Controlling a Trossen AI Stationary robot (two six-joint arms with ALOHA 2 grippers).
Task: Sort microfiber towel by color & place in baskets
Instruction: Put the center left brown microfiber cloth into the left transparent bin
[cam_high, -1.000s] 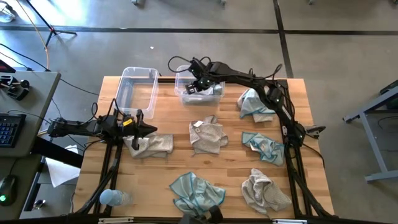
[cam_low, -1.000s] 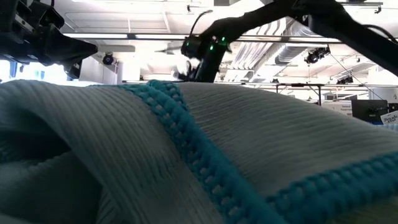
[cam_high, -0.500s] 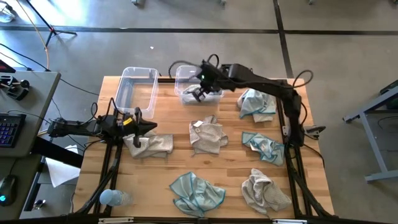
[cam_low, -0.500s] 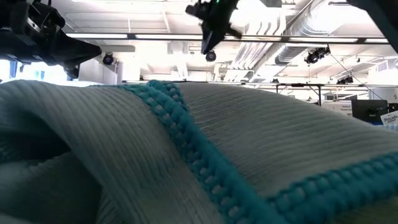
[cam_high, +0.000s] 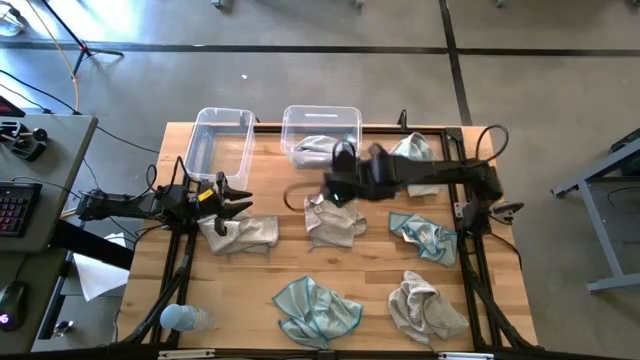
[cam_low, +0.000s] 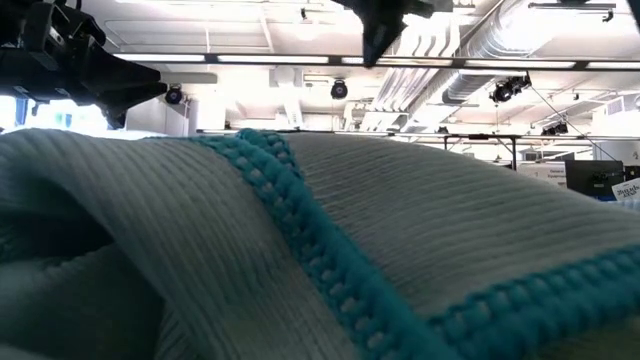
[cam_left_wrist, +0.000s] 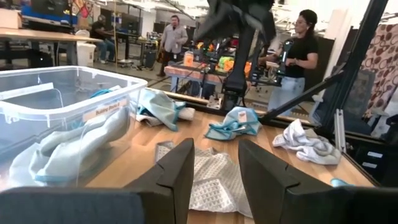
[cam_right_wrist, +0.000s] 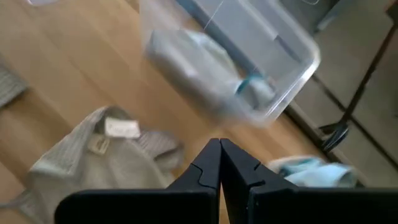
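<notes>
Since a second ago the right arm has swung back from the far basket toward the middle of the worktop, and the left arm's fingers have begun to part.

At the left edge, the left gripper (cam_high: 232, 203) is held level well above a beige-grey towel (cam_high: 243, 233), fingers (cam_left_wrist: 176, 176) spread with a gap between them. That cloth lies well under and ahead of them, its long axis running across the worktop toward the right. The left basket (cam_high: 218, 146), apparently empty, sits just beyond this arm, so it seems the nearer one for this cloth.

Further right, the right basket (cam_high: 321, 135) holds a pale teal-blue towel (cam_right_wrist: 205, 65). The right gripper (cam_high: 335, 190), fingers pressed together on nothing, hovers over the far edge of a second beige-grey towel (cam_high: 335, 222) mid-worktop.

Four more towels lie to the right and front on bare wood (cam_high: 375, 275). Beyond the worktop are workbenches and people standing.
</notes>
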